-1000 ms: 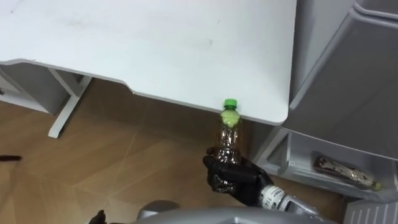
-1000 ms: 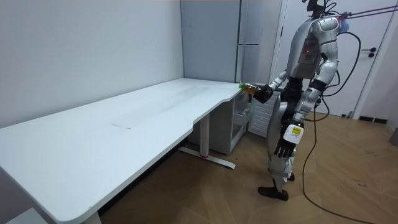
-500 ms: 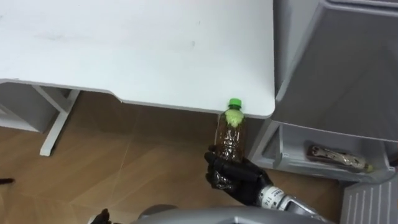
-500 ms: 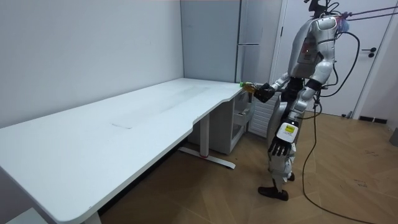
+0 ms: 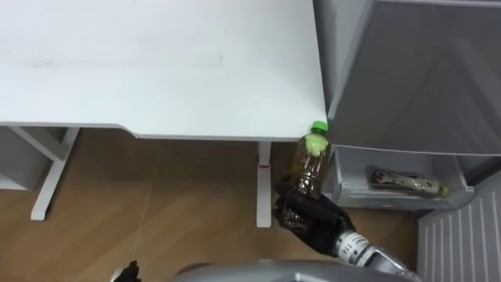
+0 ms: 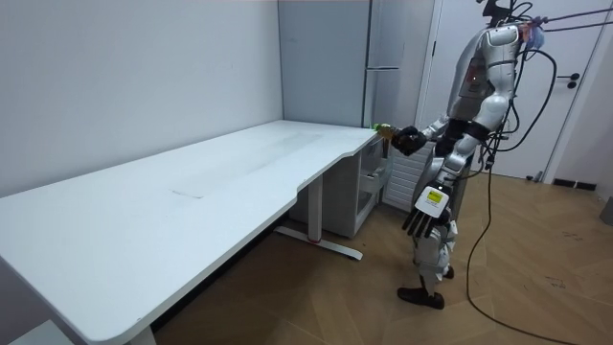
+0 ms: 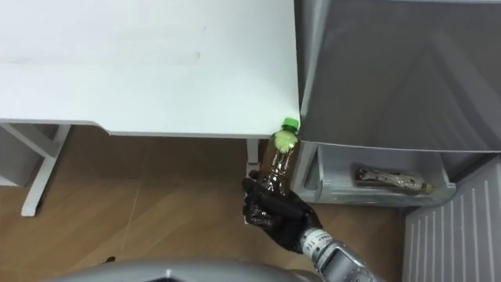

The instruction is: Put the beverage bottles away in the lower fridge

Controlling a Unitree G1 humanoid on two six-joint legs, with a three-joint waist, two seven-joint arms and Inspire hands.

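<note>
Green-capped bottle (image 5: 311, 161) is sitting upright in the right hand (image 5: 310, 220), fingers wrapping and hiding its lower half, just off the white desk (image 5: 156, 70) corner, beside the open lower fridge drawer (image 5: 376, 199); second bottle (image 5: 407, 183) is lying inside. Left hand (image 6: 421, 222) is hanging, fingers relaxed

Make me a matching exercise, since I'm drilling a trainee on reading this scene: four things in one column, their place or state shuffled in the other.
Things
1. green-capped bottle
2. second bottle
3. left robot hand
4. table

Place or state
A. lies in the lower drawer of the fridge
B. hangs open at the robot's side
C. held cap up in the right robot hand
D. white, next to the fridge

Pairs: 1-C, 2-A, 3-B, 4-D
</note>
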